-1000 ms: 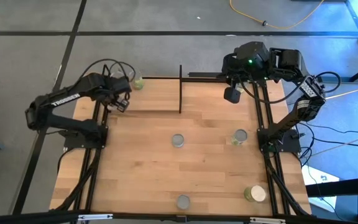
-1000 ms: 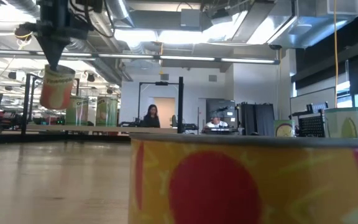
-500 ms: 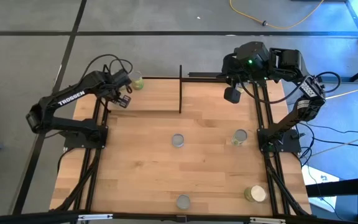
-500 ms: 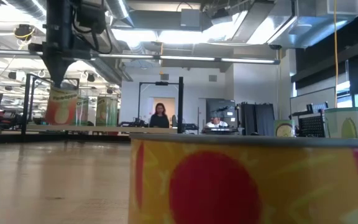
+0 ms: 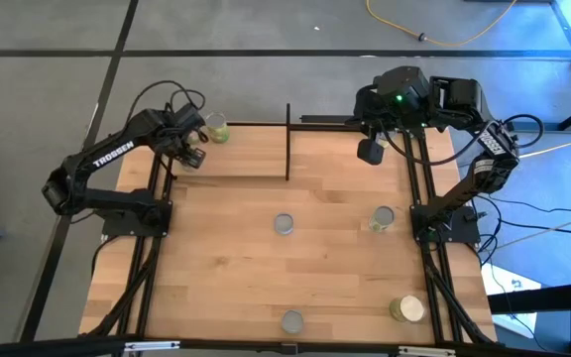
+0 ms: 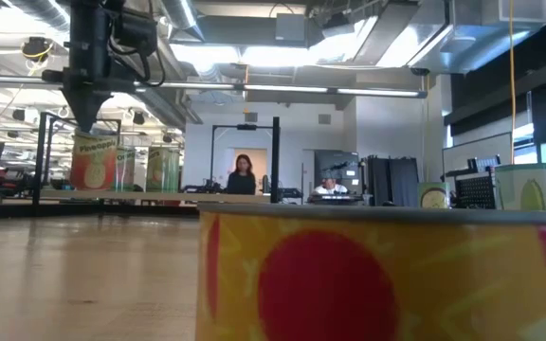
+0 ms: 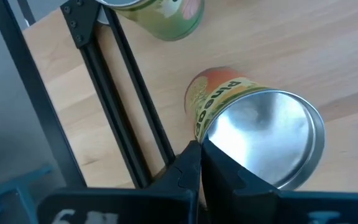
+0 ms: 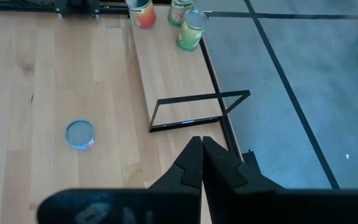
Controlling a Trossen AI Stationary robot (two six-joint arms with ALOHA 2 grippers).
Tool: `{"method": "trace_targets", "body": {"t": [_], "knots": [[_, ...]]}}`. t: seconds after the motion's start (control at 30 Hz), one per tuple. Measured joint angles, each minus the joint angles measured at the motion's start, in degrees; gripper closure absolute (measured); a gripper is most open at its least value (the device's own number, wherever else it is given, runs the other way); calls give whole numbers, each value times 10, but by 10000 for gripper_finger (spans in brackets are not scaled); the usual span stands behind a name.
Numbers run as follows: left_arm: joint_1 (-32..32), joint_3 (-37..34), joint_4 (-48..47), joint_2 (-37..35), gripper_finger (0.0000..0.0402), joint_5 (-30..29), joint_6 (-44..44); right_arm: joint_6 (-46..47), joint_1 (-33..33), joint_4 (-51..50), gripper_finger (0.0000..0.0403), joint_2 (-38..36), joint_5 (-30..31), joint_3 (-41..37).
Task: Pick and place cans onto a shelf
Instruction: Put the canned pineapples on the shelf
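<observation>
Cans are spread all over this wooden counter (image 5: 236, 258) in the overhead shot. One with a silver top (image 5: 284, 224) sits about dead centre, another (image 5: 383, 217) is to its right near the right arm's base, a white-topped one (image 5: 407, 308) sits in the lower right, and a grey-topped one (image 5: 291, 320) is at the bottom middle edge.

The shelf (image 5: 256, 151) runs along the upper part of the counter, a light board with thin black posts, one post sticking up around the upper middle. At its upper left end there's a greenish can (image 5: 217, 129) already standing on it.

The left end effector (image 5: 192, 157) is up there at the upper left too, just beside that greenish can. In the left wrist shot its fingers (image 7: 191, 167) look pressed together with no gap, tips right at the rim of an orange and yellow labelled can (image 7: 253, 127) standing upright on the shelf board; can't honestly tell if they're touching it. From counter level that can (image 6: 93, 161) shows in the upper left of the frame, sitting on the board right under the end effector.

The right end effector (image 5: 370, 151) hangs over the upper right of the counter, closed and holding nothing; the right wrist shot shows its fingers (image 8: 201, 163) together.
</observation>
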Motion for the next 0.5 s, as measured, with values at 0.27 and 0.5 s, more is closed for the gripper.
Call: {"method": "trace_targets", "body": {"t": [0.27,0.5], "knots": [[3,-1,4,0,376,-25,-2,0,0,0,396,0,0,0],[3,-1,8,0,360,-27,-2,1,0,0,396,0,0,0]]}}
